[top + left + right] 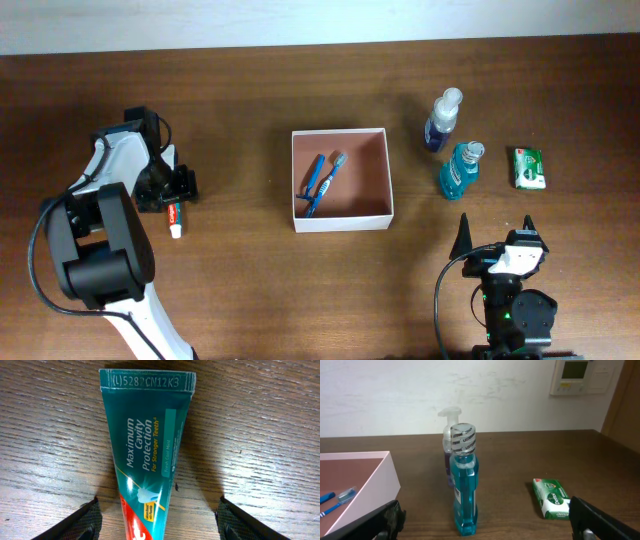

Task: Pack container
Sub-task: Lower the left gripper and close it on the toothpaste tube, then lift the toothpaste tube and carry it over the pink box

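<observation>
The container [341, 219] is a square white-walled box with a pinkish inside at the table's middle; a blue toothbrush and a blue razor lie in it. It also shows in the right wrist view [387, 472]. A teal and red toothpaste tube [146, 455] lies flat on the table at the far left [175, 217]. My left gripper [159, 522] is open, low over it, one finger on each side of the tube. My right gripper [485, 527] is open and empty near the front edge, facing a blue mouthwash bottle [462, 485].
A blue mouthwash bottle [460, 172], a purple spray bottle [441, 122] behind it and a green soap packet [528, 167] stand right of the container. The soap packet also shows in the right wrist view [551, 498]. A wall runs along the table's far edge.
</observation>
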`<state>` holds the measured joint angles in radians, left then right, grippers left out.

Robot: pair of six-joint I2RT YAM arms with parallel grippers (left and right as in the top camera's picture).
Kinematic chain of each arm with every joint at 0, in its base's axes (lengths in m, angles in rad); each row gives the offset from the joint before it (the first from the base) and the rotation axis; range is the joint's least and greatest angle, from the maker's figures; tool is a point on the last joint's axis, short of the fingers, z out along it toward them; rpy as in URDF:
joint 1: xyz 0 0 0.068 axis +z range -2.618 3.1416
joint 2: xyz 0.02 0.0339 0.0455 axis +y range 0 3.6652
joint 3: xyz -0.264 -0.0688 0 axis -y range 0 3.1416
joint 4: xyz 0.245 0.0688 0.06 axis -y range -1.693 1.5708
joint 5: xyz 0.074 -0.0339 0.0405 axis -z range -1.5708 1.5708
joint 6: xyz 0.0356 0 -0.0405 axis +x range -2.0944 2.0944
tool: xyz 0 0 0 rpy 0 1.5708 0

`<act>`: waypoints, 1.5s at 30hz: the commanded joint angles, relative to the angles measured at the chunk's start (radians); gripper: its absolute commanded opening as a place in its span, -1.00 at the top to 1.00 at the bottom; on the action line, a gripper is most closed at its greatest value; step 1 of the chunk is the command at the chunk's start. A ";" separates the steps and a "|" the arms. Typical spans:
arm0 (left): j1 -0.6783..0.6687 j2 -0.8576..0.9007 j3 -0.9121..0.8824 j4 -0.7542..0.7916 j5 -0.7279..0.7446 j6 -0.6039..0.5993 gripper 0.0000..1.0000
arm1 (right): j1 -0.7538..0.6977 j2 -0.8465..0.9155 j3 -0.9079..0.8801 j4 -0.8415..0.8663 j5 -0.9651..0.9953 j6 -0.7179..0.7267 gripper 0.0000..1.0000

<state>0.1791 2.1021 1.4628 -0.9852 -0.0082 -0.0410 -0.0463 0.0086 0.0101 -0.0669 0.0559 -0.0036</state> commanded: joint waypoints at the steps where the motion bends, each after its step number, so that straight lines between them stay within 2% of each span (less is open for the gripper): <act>1: 0.007 0.024 -0.028 0.006 0.019 0.009 -0.46 | 0.007 -0.003 -0.005 -0.008 0.016 0.005 -0.97; 9: 0.007 0.024 -0.037 0.005 0.020 0.008 -0.01 | 0.007 -0.003 -0.005 -0.008 0.016 0.005 -0.97; 13: 0.007 0.024 -0.065 0.005 0.020 0.008 0.38 | 0.007 -0.003 -0.005 -0.008 0.016 0.005 -0.97; 21: 0.007 0.024 -0.073 0.013 0.019 0.008 0.70 | 0.007 -0.003 -0.005 -0.008 0.016 0.005 -0.97; 25: 0.007 0.024 -0.072 0.013 0.019 0.008 0.74 | 0.007 -0.003 -0.005 -0.008 0.016 0.005 -0.97; 27: 0.007 0.024 -0.061 0.012 0.030 0.008 0.87 | 0.007 -0.003 -0.005 -0.008 0.016 0.005 -0.97; 29: 0.007 0.024 -0.038 0.006 0.068 0.008 0.88 | 0.007 -0.003 -0.005 -0.008 0.016 0.005 -0.97; 34: 0.006 0.024 0.119 -0.088 0.264 0.008 0.99 | 0.007 -0.003 -0.005 -0.008 0.016 0.004 -0.97; 35: 0.004 0.024 0.187 -0.148 0.298 0.008 0.99 | 0.007 -0.003 -0.005 -0.008 0.016 0.005 -0.97; 42: -0.070 0.024 0.525 -0.462 0.309 0.009 0.99 | 0.007 -0.003 -0.005 -0.008 0.016 0.005 -0.97; 45: -0.152 0.024 0.702 -0.581 0.313 0.009 0.99 | 0.007 -0.003 -0.005 -0.008 0.016 0.005 -0.97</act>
<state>0.0986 2.1265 2.0277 -1.5009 0.2680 -0.0410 -0.0463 0.0105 0.0101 -0.0669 0.0563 -0.0032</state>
